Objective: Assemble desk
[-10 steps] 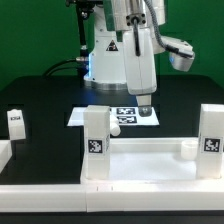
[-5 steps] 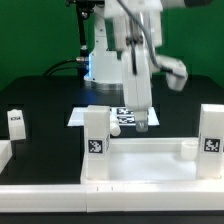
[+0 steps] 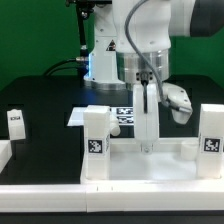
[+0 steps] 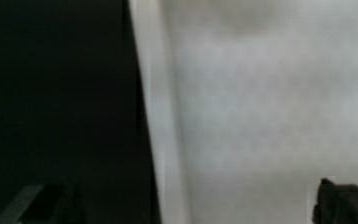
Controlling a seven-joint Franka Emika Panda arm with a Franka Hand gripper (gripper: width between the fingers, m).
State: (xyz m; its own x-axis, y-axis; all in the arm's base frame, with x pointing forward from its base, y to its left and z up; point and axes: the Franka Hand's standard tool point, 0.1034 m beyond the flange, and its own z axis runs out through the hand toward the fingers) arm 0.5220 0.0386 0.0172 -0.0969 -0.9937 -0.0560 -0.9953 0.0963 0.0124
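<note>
The white rimmed desk tabletop (image 3: 150,166) lies at the front of the exterior view. Two tagged legs stand upright on it, one at its left corner (image 3: 95,135) and one at its right corner (image 3: 210,133). A third tagged leg (image 3: 15,122) lies loose on the black table at the exterior view's left. My gripper (image 3: 148,146) hangs low at the tabletop's far rim, between the two upright legs. In the wrist view the gripper (image 4: 190,204) is open and empty, its dark fingertips (image 4: 343,200) wide apart over a white surface (image 4: 247,100) edged by black table.
The marker board (image 3: 84,116) lies flat behind the tabletop, partly hidden by my arm. White border rails run along the front (image 3: 60,192) and the left edge (image 3: 5,152). A round corner socket (image 3: 187,150) shows near the right leg.
My gripper has moved from above the marker board down and toward the front, to the tabletop's far rim. The legs and tabletop have not moved.
</note>
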